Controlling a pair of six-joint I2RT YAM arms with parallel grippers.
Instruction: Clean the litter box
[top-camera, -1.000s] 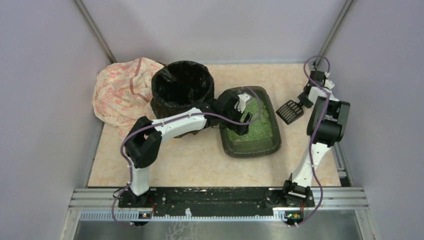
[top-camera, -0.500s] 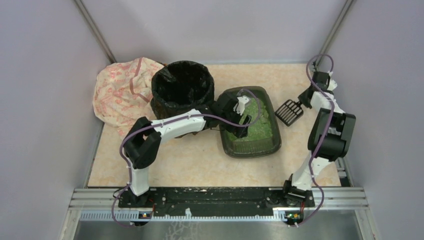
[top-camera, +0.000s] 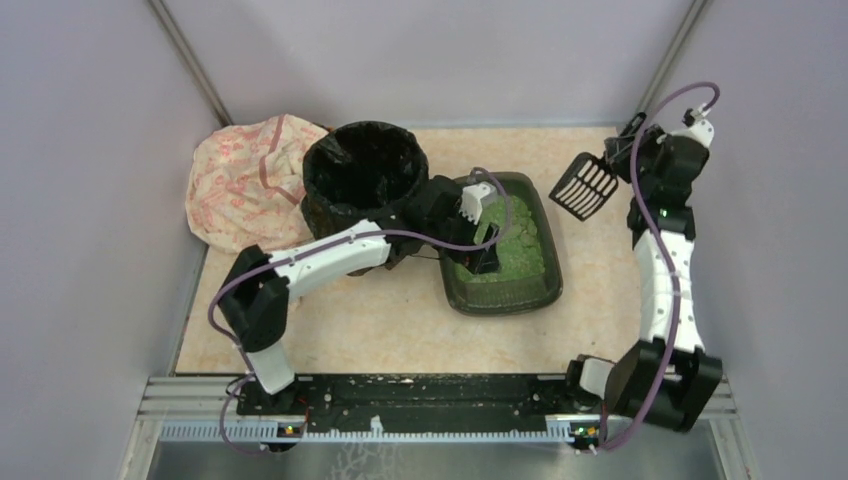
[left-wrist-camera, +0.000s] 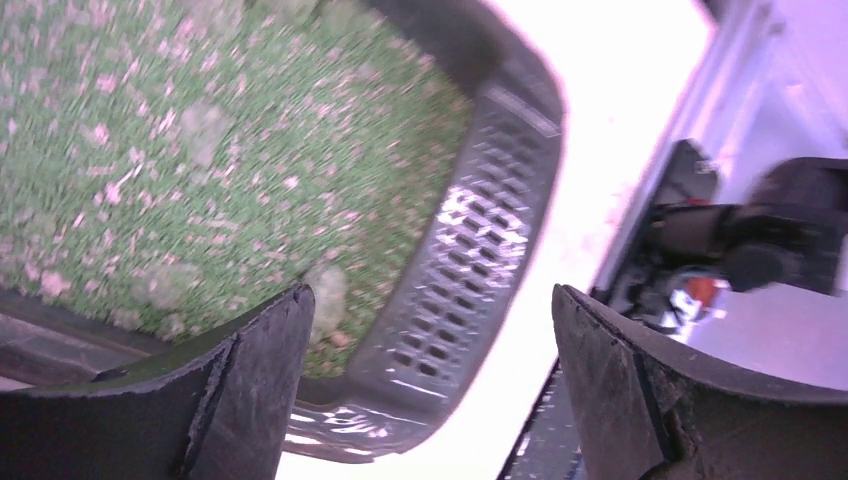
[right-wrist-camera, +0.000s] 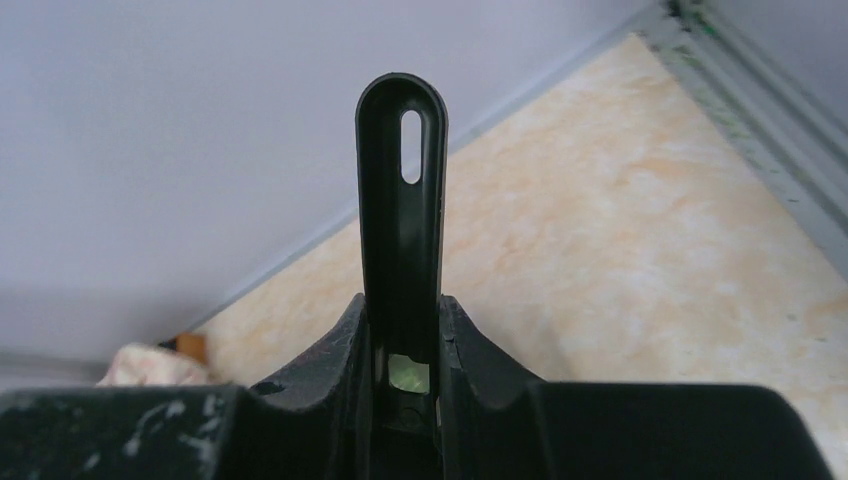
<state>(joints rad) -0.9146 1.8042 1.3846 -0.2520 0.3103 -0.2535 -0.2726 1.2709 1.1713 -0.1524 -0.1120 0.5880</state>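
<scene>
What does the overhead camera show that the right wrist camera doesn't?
Only overhead: the slotted head of the black plastic scoop, the shallow grey-green plastic litter box, the round black-lined bin, the left claw over the litter. Only right wrist: the slot in the scoop's handle end. Both: the right claw shut on the scoop, beige tabletop, pink-patterned cloth.

Lying near the middle of the pale marbled table (top-camera: 400, 330): the litter box (top-camera: 505, 303), holding green litter. Standing just beside it on the left: a round bin (top-camera: 320, 205) lined with a black bag. Resting close against this bin, in the far left corner: a pink patterned cloth bundle (top-camera: 240, 185).
</scene>
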